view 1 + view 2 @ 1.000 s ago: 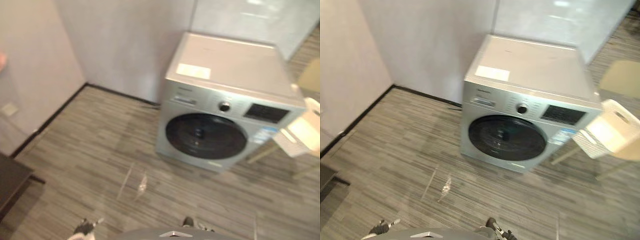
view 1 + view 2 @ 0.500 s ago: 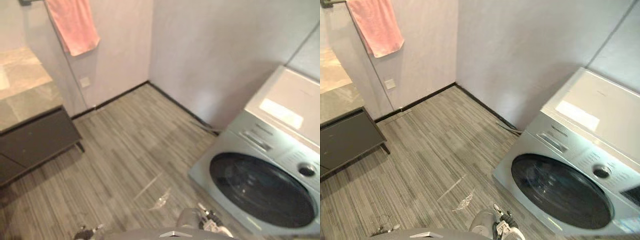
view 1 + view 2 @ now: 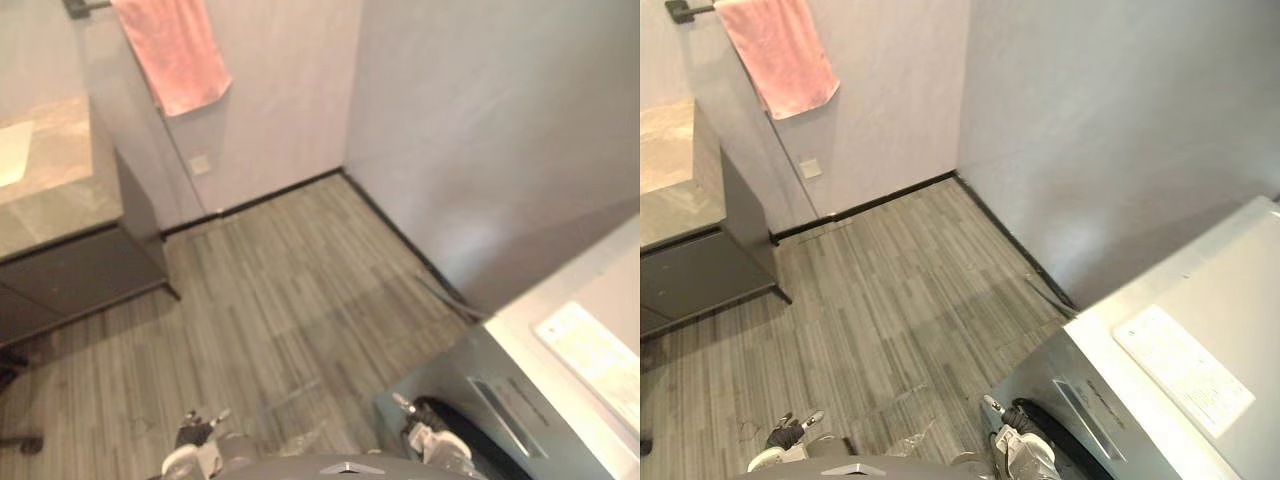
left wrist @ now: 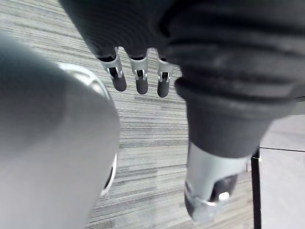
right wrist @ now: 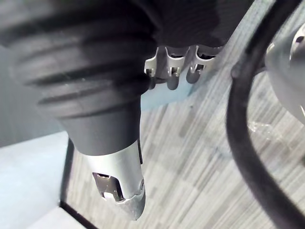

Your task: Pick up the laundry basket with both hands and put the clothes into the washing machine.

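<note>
Well, the left hand (image 4: 142, 82) and the right hand (image 5: 172, 74) hung with fingers slack, grasping nothing. The washing machine (image 3: 1200, 330) stood against the wall on the robot's right, well apart from a pink towel (image 3: 780, 55).

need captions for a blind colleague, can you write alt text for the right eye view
A silver washing machine sits at the lower right, seen from above, against a pale wall in a room corner with grey striped flooring. At the upper left a pink towel hangs from a rail, near a dark cabinet with a pale stone-look top.
</note>
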`<state>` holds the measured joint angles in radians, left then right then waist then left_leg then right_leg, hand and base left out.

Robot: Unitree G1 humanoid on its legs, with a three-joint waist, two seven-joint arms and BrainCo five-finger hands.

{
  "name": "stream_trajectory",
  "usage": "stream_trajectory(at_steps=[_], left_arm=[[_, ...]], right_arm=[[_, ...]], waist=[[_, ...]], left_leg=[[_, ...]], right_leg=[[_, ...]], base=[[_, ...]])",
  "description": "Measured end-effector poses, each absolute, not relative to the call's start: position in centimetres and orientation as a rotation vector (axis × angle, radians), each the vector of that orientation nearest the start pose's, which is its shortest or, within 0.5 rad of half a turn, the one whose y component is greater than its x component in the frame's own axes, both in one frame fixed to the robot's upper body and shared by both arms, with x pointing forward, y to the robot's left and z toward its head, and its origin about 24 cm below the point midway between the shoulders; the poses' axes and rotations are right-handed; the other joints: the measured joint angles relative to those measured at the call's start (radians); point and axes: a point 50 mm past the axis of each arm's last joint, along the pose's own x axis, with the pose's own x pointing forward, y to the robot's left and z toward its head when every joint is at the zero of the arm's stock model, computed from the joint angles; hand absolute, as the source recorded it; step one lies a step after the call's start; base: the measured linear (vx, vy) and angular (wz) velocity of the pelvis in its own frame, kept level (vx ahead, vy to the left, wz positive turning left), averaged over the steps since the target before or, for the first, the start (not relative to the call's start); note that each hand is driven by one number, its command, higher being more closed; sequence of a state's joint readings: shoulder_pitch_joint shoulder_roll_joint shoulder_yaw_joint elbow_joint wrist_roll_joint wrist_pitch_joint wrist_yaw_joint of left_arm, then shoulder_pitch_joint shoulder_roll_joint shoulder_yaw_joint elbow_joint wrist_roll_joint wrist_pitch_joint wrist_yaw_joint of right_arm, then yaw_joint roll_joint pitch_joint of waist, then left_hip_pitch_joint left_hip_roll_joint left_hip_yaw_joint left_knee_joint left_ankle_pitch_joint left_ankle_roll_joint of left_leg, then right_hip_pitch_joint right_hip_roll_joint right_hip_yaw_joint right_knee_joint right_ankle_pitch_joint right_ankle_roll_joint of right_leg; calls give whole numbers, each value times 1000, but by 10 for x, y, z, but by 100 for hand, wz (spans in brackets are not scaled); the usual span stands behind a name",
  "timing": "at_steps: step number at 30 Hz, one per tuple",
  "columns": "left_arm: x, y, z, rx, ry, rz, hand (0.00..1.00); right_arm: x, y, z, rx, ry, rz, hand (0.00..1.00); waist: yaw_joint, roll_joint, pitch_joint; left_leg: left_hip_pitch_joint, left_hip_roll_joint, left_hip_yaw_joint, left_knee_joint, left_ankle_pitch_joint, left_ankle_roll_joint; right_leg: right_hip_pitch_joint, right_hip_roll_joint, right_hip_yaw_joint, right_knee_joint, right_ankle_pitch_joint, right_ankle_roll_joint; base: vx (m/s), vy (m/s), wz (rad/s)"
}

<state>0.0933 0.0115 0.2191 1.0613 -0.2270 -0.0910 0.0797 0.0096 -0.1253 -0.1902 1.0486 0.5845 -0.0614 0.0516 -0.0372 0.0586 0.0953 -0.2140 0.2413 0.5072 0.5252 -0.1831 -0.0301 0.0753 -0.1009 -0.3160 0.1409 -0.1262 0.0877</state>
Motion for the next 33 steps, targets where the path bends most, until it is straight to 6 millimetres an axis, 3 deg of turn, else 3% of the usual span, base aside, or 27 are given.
stream_trajectory(at_steps=[1, 2, 3, 6, 7, 10, 14, 17, 19, 21, 24, 25, 27, 28, 31, 33], left_arm=[[89, 190, -163, -238, 1050, 437, 0], [90, 194, -162, -220, 1048, 427, 0], [90, 204, -161, -206, 1040, 443, 0], [79, 216, -162, -186, 1073, 474, 0], [78, 217, -162, -191, 1076, 481, 0], [82, 208, -163, -212, 1073, 467, 0], [86, 201, -163, -188, 1076, 422, 0], [88, 195, -164, -137, 1088, 353, 0], [91, 199, -162, -109, 1080, 336, 0], [92, 206, -161, -72, 1080, 322, 0], [94, 205, -161, -68, 1077, 313, 0], [94, 205, -161, -67, 1077, 311, 0], [95, 208, -160, -49, 1074, 305, 0], [94, 206, -161, -48, 1083, 297, 0], [89, 191, -165, -71, 1107, 273, 0], [88, 189, -165, -76, 1112, 270, 0]], right_arm=[[126, -220, -148, 530, 867, -506, 0], [128, -215, -148, 551, 864, -504, 0], [127, -207, -150, 572, 869, -500, 0], [131, -190, -151, 611, 869, -470, 0], [132, -185, -151, 615, 874, -457, 0], [132, -175, -152, 613, 887, -421, 0], [131, -177, -152, 602, 893, -424, 0], [132, -188, -151, 565, 886, -424, 0], [132, -187, -151, 565, 886, -422, 0], [130, -185, -152, 548, 899, -402, 0], [130, -184, -152, 533, 906, -389, 0], [130, -184, -152, 532, 906, -389, 0], [123, -182, -155, 539, 932, -393, 0], [121, -183, -156, 535, 949, -396, 0], [117, -199, -156, 486, 968, -411, 0], [116, -199, -156, 486, 967, -414, 0]], waist=[[-8, -3, -3], [-1, -36, 9], [7, -73, 18], [11, -93, 8], [12, -108, -1], [14, -98, -5], [7, -93, -9], [-4, -67, -2], [-3, -95, 16], [-14, -114, 16], [-17, -115, 16], [-20, -116, 15], [-16, -143, -3], [-16, -144, -8], [1, -61, -47], [-5, -54, -53]], left_leg=[[22, -29, 8, -71, 1, 1], [87, -95, 14, -230, 32, 27], [128, -149, -3, -354, 113, 38], [202, -191, -43, -521, 199, 28], [221, -199, -45, -552, 210, 21], [250, -197, -67, -605, 247, 10], [252, -194, -95, -611, 258, 5], [269, -172, -116, -609, 237, 15], [303, -180, -127, -606, 229, 22], [308, -179, -158, -608, 221, 30], [296, -179, -193, -610, 221, 14], [294, -183, -206, -611, 223, 11], [283, -218, -225, -611, 234, -8], [283, -218, -238, -611, 239, -15], [252, -154, -237, -610, 247, -46], [229, -126, -267, -599, 246, -54]], right_leg=[[2, -1, -15, 2, -2, 1], [0, -22, -23, 7, -3, -1], [-1, -40, -22, 13, -2, -11], [30, -27, 11, -20, -2, -55], [48, -27, 8, -31, -2, -48], [59, -15, 1, -20, -1, -47], [62, -12, -7, -4, -2, -45], [-69, -44, -16, 314, -7, -35], [-142, -80, 33, 510, 18, -9], [-205, -77, 135, 601, -68, -3], [-208, -72, 189, 417, -113, -17], [-193, -68, 209, 335, -103, -24], [-174, -80, 229, 163, -35, -24], [-166, -83, 236, 156, -13, 24], [-128, -7, 212, 10, 36, 4], [-107, 17, 165, -31, 43, 0]], base=[[148, -1, 107], [134, -22, 96], [105, -15, 76], [66, -86, 48], [22, -92, 25], [-12, -107, 15], [-27, -105, 6], [-23, 17, 12], [-10, 28, 26], [-24, -16, 43], [-72, -49, 38], [-16, -145, 43], [46, -176, 41], [93, -155, 27], [96, -152, -7], [112, -136, 33]])
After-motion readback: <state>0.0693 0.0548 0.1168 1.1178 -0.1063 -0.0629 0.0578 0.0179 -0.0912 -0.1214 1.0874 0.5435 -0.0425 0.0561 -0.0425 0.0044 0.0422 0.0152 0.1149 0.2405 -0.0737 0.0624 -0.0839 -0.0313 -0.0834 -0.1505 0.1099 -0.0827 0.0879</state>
